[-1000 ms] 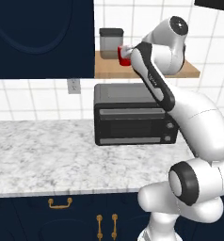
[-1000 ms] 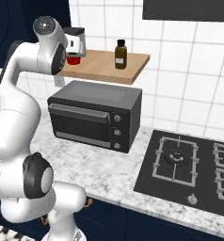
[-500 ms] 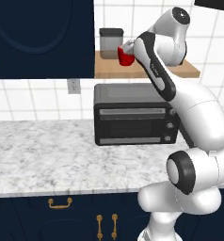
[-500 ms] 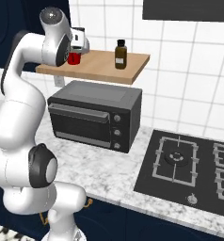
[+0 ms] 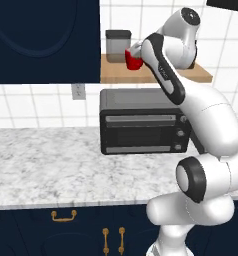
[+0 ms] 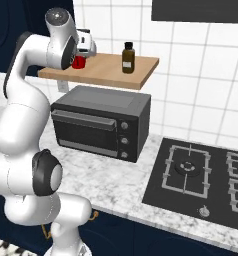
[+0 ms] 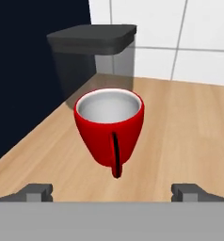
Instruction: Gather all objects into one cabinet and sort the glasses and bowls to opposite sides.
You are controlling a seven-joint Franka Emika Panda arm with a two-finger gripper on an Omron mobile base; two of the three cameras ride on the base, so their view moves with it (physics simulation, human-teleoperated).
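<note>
One small red cup [image 7: 110, 129] with a pale inside stands upright on the light wooden shelf [image 7: 189, 132], just in front of my gripper [image 7: 113, 192]. The fingertips [image 7: 38, 191] stand wide apart, open, short of the cup, with nothing between them. In the left base view the gripper [image 5: 139, 50] hovers at the cup [image 5: 132, 60] from the right and above. From the right base view the cup [image 6: 79, 61] peeks out under the hand [image 6: 85, 47]. The navy wall cabinet [image 5: 46, 40] hangs left of the shelf, door shut. The bowl and the other cups are out of view.
A grey lidded canister [image 7: 92, 47] stands right behind the cup, against the cabinet side. A brown bottle [image 6: 128, 57] sits further along the shelf [image 6: 111, 72]. Below are a black toaster oven [image 5: 141, 127], the marble counter [image 5: 41, 165] and a stove top [image 6: 201, 170].
The arm has risen and swung the hand in closer to the red cup. The cup has stayed in place on the shelf.
</note>
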